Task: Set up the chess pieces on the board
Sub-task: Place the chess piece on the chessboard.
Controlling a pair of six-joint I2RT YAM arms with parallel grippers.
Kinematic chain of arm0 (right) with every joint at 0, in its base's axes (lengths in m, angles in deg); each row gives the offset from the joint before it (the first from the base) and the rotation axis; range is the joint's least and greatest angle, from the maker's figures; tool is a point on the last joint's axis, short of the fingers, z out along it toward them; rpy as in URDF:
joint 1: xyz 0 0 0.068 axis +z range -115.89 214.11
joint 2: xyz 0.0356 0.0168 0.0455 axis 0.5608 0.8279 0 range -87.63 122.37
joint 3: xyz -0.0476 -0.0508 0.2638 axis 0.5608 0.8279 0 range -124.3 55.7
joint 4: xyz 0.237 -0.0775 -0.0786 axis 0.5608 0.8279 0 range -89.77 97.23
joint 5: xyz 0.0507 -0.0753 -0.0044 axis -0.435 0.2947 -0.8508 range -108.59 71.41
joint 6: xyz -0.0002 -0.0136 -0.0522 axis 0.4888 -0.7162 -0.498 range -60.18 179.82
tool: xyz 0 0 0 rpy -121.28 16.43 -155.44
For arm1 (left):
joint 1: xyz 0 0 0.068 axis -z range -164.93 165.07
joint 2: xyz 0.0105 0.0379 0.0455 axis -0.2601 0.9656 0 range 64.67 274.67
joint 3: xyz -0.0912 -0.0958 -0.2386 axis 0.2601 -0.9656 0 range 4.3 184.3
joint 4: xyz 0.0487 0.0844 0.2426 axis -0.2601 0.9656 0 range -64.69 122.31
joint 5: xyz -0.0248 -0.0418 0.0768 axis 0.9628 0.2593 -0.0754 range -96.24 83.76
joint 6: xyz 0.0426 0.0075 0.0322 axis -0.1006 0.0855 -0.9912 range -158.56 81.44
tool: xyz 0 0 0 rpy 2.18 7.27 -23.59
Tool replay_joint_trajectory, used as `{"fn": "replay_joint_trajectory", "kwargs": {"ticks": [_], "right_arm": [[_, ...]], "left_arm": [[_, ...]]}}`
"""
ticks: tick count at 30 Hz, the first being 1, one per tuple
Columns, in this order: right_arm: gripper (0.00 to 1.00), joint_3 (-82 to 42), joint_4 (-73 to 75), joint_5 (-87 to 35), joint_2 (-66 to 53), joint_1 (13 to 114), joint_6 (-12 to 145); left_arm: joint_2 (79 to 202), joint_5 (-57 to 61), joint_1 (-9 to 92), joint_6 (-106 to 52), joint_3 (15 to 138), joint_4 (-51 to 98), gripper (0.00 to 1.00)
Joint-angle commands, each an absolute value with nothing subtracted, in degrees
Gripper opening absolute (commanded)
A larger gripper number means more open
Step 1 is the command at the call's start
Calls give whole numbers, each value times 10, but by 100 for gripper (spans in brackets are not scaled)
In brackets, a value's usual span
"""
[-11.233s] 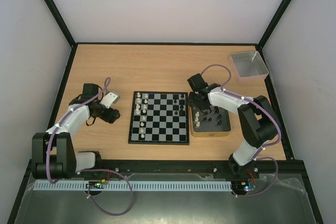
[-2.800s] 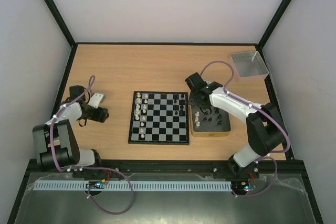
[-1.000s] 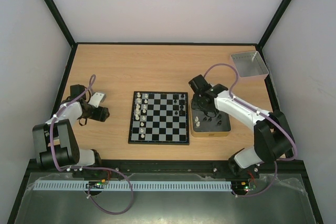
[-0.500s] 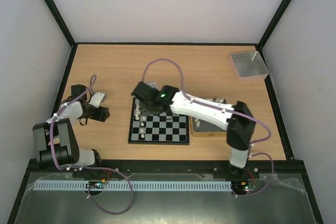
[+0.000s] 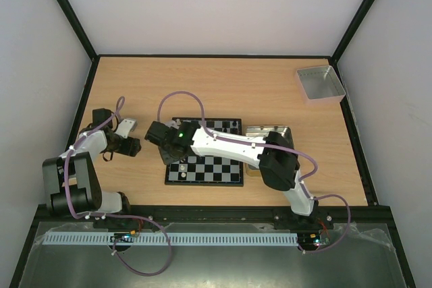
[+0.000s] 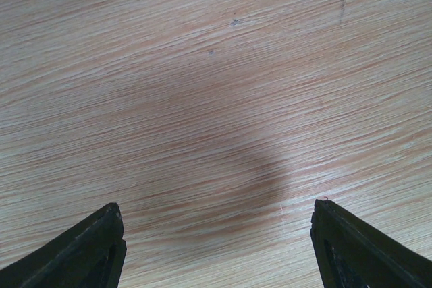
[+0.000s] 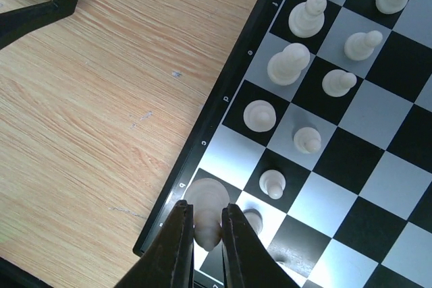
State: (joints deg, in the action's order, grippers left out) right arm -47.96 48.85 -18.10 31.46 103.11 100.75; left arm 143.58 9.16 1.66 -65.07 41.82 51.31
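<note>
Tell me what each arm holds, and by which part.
The right fingers pinch a whitish chess piece by its narrower part, its wide end protruding. The left fingers hold nothing.

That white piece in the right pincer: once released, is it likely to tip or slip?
Probably light and stiff: the white piece is a small figurine pinched in the right pincer. It looks tall for its base, so it may tip if dragged on release onto the board. Its smooth surface could slip.
</note>
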Motion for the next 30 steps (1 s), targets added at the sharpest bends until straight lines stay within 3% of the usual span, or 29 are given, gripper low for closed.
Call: {"fn": "replay_joint_trajectory", "kwargs": {"ticks": [1,30], "right_arm": [[9,-494,503,-182,331,1034,998],[9,-499,479,-186,379,1016,991]], "left_arm": [[1437,91,18,-647,421,512,75],[1428,97,19,-650,419,514,75]]}}
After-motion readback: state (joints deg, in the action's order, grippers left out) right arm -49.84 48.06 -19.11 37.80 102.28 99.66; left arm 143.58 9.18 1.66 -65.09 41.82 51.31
